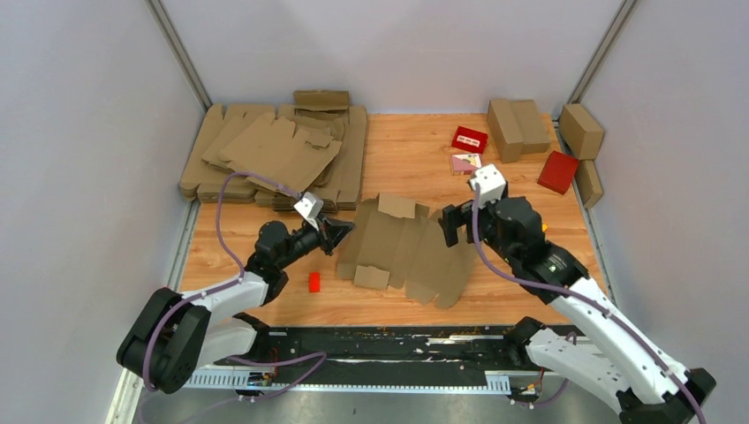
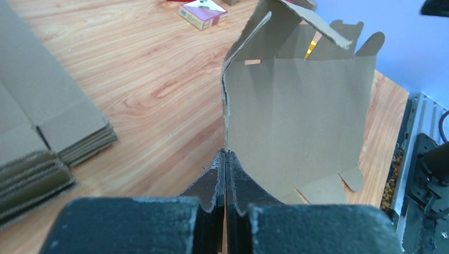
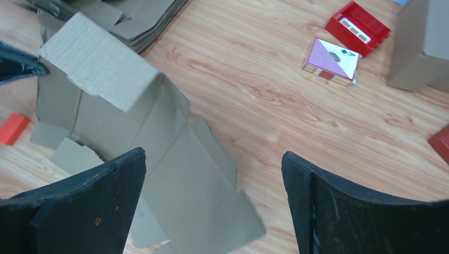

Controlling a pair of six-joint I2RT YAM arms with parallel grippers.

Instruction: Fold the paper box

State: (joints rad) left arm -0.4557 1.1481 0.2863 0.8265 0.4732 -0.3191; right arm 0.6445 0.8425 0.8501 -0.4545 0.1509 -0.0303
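Note:
The paper box [image 1: 402, 247] is a flat brown cut-out sheet with flaps, partly bent up, in the middle of the wooden table. My left gripper [image 1: 334, 237] is shut on the sheet's left edge. In the left wrist view the paper box [image 2: 296, 116] rises straight from the closed tips of the left gripper [image 2: 226, 153]. My right gripper [image 1: 449, 225] hovers at the sheet's right side, wide open and holding nothing. In the right wrist view the paper box [image 3: 106, 106] lies under and left of the right gripper [image 3: 213, 159], with one panel lifted.
A stack of flat cardboard sheets [image 1: 274, 155] fills the back left. Folded brown cartons [image 1: 517, 124] and red boxes [image 1: 558, 171] stand at the back right, with a card packet [image 1: 465, 162] nearby. A small red block [image 1: 313, 282] lies below the left gripper.

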